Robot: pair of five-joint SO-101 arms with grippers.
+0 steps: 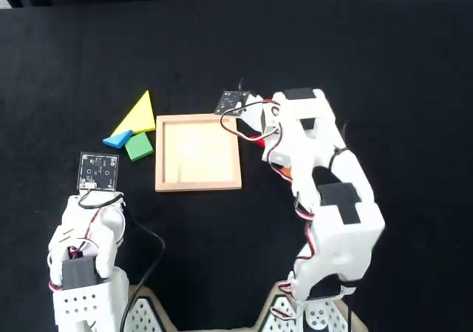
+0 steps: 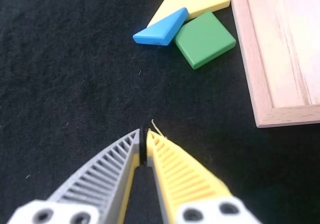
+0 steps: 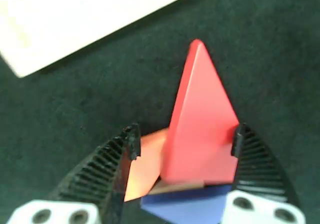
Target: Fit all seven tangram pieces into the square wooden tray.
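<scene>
The left gripper (image 2: 145, 134) hangs over the black counter (image 1: 414, 66), fingers together. Left of the wooden tray (image 1: 198, 186), a yellow triangle (image 1: 139, 114), blue piece (image 1: 117, 139) and green square (image 1: 138, 146) touch. The right wrist view adds detail: the right gripper (image 3: 185, 134), fingers apart, straddles a red triangle (image 3: 200, 119) overlapping an orange piece (image 3: 145, 169) and a dark blue piece (image 3: 185, 208). These pieces all lie outside the tray.

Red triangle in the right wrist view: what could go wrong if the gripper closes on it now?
The red triangle lies partly over an orange piece and a blue piece; the open right gripper may pinch the orange one too.
Gripped by its sloping edges, the triangle may slip or twist out.
</scene>
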